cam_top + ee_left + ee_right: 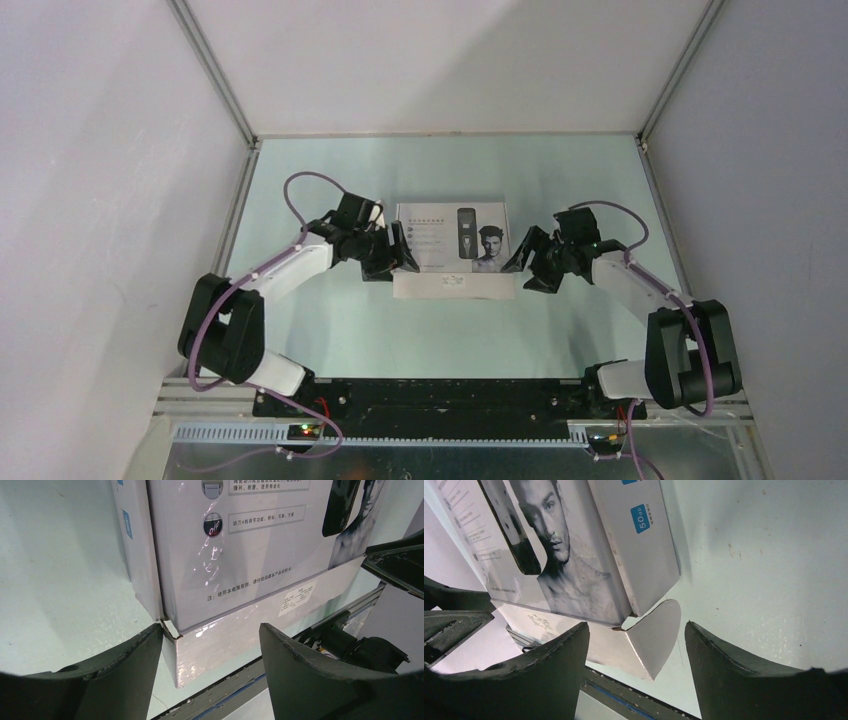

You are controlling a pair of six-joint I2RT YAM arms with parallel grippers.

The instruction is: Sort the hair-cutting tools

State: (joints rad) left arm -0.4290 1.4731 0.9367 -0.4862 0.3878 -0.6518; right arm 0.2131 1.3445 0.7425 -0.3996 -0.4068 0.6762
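Observation:
The hair-cutting tools are out of view; only a picture of a clipper shows on the lid of the white box [450, 240], which lies mid-table. The box's front flap [455, 287] hangs open toward me. My left gripper [395, 255] is at the box's near-left corner, open. In the left wrist view that corner [172, 630] sits between the spread fingers [125, 665], close to the left one. My right gripper [520, 262] is open at the near-right corner. In the right wrist view a rounded side tab [654, 640] of the box [574, 555] lies between its jaws, untouched.
Pale walls with metal corner posts [215, 70] enclose the light table [330, 320]. A black rail [440, 395] with both arm bases runs along the near edge. The right gripper's fingers [395, 562] show across the box in the left wrist view.

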